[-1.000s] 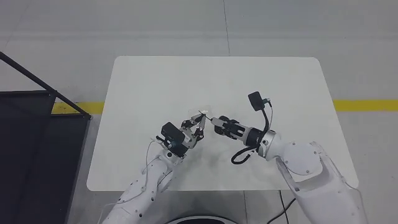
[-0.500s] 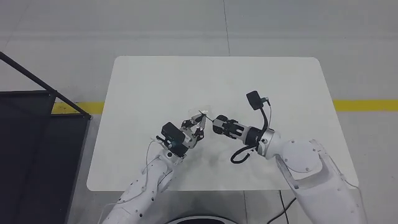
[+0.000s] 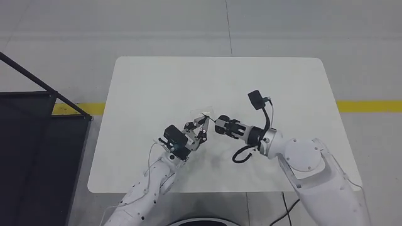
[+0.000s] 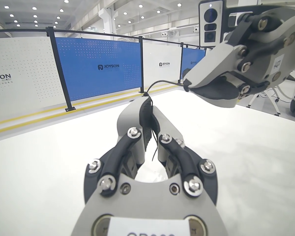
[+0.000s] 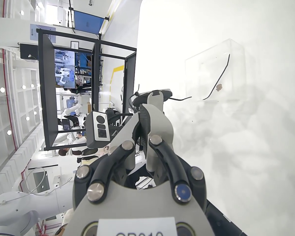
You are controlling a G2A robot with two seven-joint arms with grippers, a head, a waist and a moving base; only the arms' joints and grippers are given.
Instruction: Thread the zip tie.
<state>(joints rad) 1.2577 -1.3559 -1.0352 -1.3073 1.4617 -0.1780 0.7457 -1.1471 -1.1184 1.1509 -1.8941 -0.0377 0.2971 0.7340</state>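
The left claw (image 4: 147,106) is pressed together on a black zip tie (image 4: 162,81). The strap is nipped between its ribbed pads, and a short end hangs back out between the fingers toward the wrist. From the fingertips the strap rises in a shallow arc and runs into the right claw (image 4: 188,85), whose jaws are likewise closed on it, pinching the far end at their very tip. So both claws hold the tie in the air, and it bridges the small gap between them. It hangs just beside the clear box (image 5: 199,74), on the robot's side of it, above the white counter (image 4: 236,148). The two claws stand tip to tip, near each other but apart.

Picking up and presenting the tie look done, since each claw has its part of the strap and they face each other. The threading itself I judge not finished (no closed loop shows anywhere along the strap, which reads as one open arc). Which end carries the head is too small to tell, and whether the tip has met the slot is hidden inside the pinches. What seems left is to bring tail to head, feed it through and draw it up.

Inside the clear box a second black zip tie (image 5: 223,69) lies slantwise, with neither claw touching it.
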